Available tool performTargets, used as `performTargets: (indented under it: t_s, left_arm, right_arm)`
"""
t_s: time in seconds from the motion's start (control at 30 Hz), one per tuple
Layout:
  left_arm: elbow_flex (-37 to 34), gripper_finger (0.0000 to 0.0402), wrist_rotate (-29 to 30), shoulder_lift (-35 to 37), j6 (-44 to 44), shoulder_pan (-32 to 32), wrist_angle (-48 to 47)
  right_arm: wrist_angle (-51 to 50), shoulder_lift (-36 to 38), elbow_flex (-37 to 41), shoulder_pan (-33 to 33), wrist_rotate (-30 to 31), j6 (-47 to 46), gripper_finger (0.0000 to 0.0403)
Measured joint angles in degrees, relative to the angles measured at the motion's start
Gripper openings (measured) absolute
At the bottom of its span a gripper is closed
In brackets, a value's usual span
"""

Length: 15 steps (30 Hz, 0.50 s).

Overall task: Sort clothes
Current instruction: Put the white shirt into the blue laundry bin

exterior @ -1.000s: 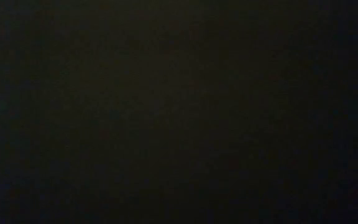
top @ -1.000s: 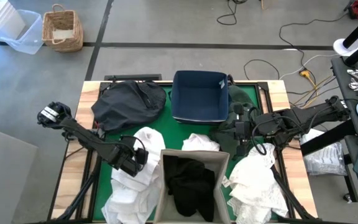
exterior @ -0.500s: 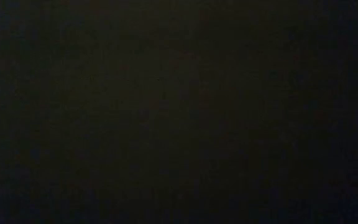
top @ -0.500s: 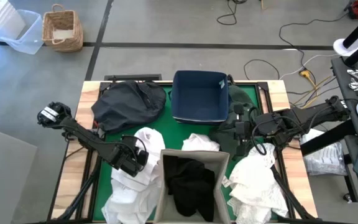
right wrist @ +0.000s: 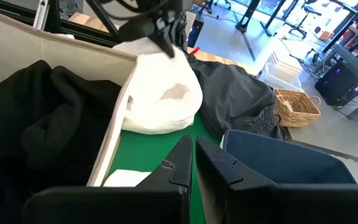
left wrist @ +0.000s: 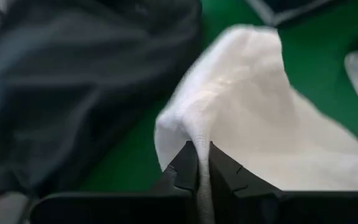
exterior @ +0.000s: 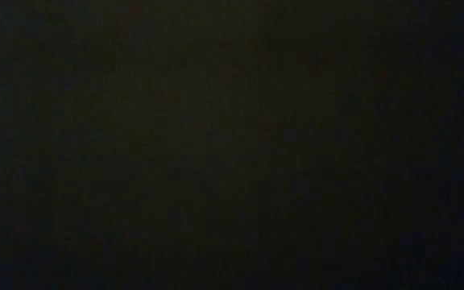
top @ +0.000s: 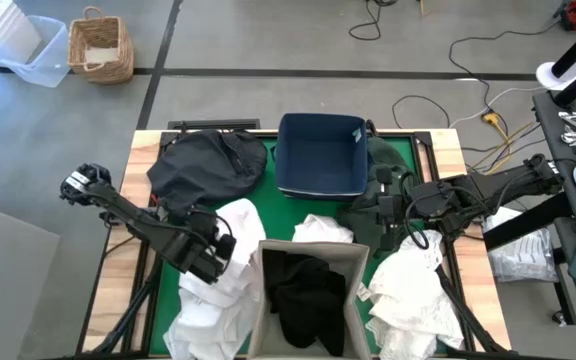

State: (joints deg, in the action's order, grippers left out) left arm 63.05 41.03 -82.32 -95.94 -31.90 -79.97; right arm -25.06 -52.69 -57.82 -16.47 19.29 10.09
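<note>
My left gripper (top: 220, 252) is shut on a white garment (top: 223, 285) at the table's near left, next to the beige fabric bin (top: 353, 262), which holds a black garment (top: 303, 290). A charcoal grey garment (top: 208, 165) lies at the far left. Another white garment (top: 408, 290) lies near right, and a small white one (top: 323, 228) lies at the bin's far edge. My right gripper (right wrist: 192, 157) hangs shut and empty above a dark green garment (top: 380, 165). The low view is black. My left gripper pinches a raised fold of the white garment (left wrist: 202, 148) between its two fingers. The fingers (left wrist: 182, 165) come slanting down from the table's left side. The cloth rises in a ridge to the fingers, and the rest of it (right wrist: 160, 102) hangs down onto the table.
The navy blue fabric bin (top: 318, 155) stands at the far middle with nothing in it. Green mat (top: 193, 275) shows between the garments. On the floor beyond the table stand a wicker basket (top: 100, 45) and a clear tub (top: 28, 50); cables lie there too.
My left gripper has risen a little above the table's near left. The upper part of the white garment has come up with it into a ridge, while the lower part has stayed on the table.
</note>
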Motion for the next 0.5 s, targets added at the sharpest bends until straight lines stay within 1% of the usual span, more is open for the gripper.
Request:
performTargets:
  t_s: [0.33, 0.5]
  left_arm:
    - [11.0, 0.0, 12.9, 0.0, 4.6, -1.1, -10.2]
    - [14.8, 0.0, 20.4, 0.4, 11.1, -1.1, -10.1]
  right_arm:
    - [0.0, 0.0, 0.0, 0.0, 0.0, -0.4, 0.0013]
    - [0.0, 0.0, 0.0, 0.0, 0.0, -0.7, 0.0013]
